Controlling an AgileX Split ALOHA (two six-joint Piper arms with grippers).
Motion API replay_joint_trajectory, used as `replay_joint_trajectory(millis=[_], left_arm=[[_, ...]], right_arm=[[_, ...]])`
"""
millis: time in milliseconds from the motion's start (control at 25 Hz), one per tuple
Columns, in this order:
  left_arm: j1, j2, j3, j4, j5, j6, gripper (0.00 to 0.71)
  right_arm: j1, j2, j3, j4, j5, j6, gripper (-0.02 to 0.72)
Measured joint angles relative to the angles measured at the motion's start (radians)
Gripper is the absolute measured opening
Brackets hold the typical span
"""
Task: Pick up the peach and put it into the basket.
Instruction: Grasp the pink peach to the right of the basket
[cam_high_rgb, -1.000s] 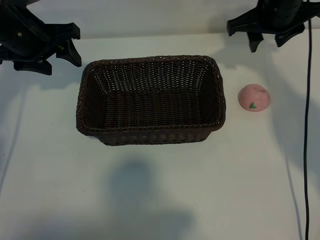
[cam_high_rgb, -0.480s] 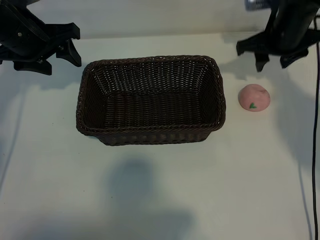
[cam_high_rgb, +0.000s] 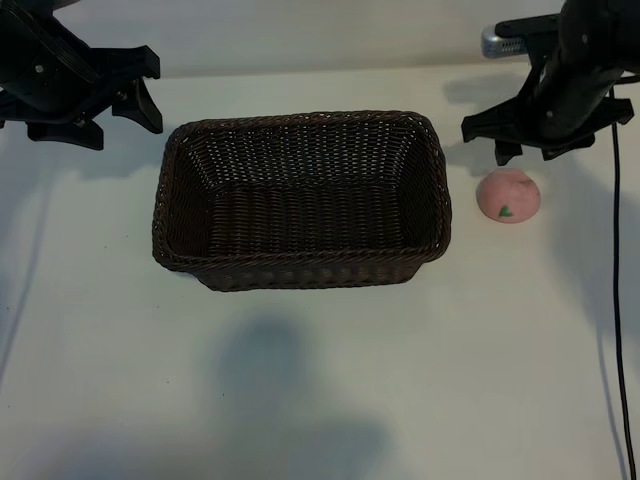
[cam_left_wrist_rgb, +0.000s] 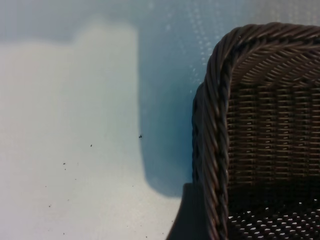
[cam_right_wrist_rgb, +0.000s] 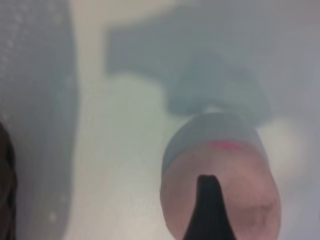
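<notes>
The pink peach (cam_high_rgb: 508, 196) lies on the white table to the right of the dark brown wicker basket (cam_high_rgb: 300, 265), which has nothing in it. My right gripper (cam_high_rgb: 528, 150) hangs open just behind the peach and slightly above it, not touching it. In the right wrist view the peach (cam_right_wrist_rgb: 240, 170) fills the near field, with one dark fingertip (cam_right_wrist_rgb: 206, 205) in front of it. My left gripper (cam_high_rgb: 148, 92) is parked open at the far left, behind the basket's left corner (cam_left_wrist_rgb: 220, 125).
A black cable (cam_high_rgb: 614, 300) runs down the table's right side. The white table (cam_high_rgb: 300, 380) stretches bare in front of the basket, with a soft shadow on it.
My right arm has come down from the far right corner and forward, towards the peach. The left arm, basket and peach have not moved.
</notes>
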Motion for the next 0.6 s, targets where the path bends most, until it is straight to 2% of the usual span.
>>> replay_joint_trajectory(millis=[120,240,320,400,520,600], left_arm=[[0.0,0.0,0.0,0.0,0.0,0.0,0.595],[0.0,0.0,0.0,0.0,0.0,0.0,0.595],[0.0,0.0,0.0,0.0,0.0,0.0,0.595],[0.0,0.0,0.0,0.0,0.0,0.0,0.595],[0.0,0.0,0.0,0.0,0.0,0.0,0.594],[0.0,0.0,0.0,0.0,0.0,0.0,0.594]], right_arm=[[0.0,0.018,0.02,0.007,-0.01,-0.002,0.507],[0.0,0.053,0.025,0.04,-0.013,-0.026,0.505],[0.0,0.074,0.026,0.062,-0.013,-0.042,0.478],[0.0,0.08,0.026,0.064,-0.014,-0.05,0.393],[0.0,0.079,0.025,0.07,-0.014,-0.048,0.156],[0.0,0.079,0.022,0.071,-0.008,-0.045,0.072]])
